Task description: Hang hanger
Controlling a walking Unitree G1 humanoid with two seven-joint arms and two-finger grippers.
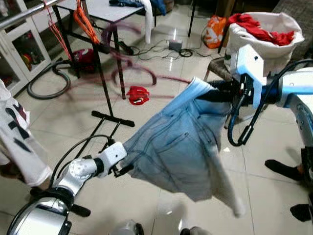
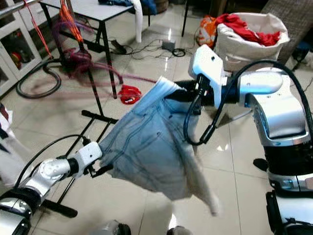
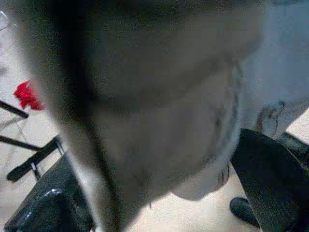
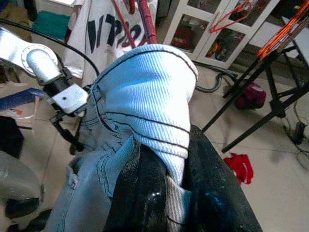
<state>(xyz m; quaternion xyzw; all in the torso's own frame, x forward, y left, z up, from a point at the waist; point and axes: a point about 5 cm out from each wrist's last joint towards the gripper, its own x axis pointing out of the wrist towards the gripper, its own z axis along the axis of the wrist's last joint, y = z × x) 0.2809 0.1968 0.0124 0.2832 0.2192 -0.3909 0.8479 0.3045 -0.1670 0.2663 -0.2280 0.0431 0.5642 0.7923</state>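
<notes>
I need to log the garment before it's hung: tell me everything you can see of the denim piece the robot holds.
The denim garment is pale blue, faded, with dark seam stitching and a ribbed light-blue band at its top. It hangs spread in the air between both arms, above the tiled floor. The right gripper pinches the ribbed band; the left gripper is open at the lower edge. A whitish part dangles below.

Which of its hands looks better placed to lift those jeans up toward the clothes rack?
Probably the right hand: it is clamped on the folded waistband of the jeans, holding them high. The left hand sits low at the hem.
</notes>
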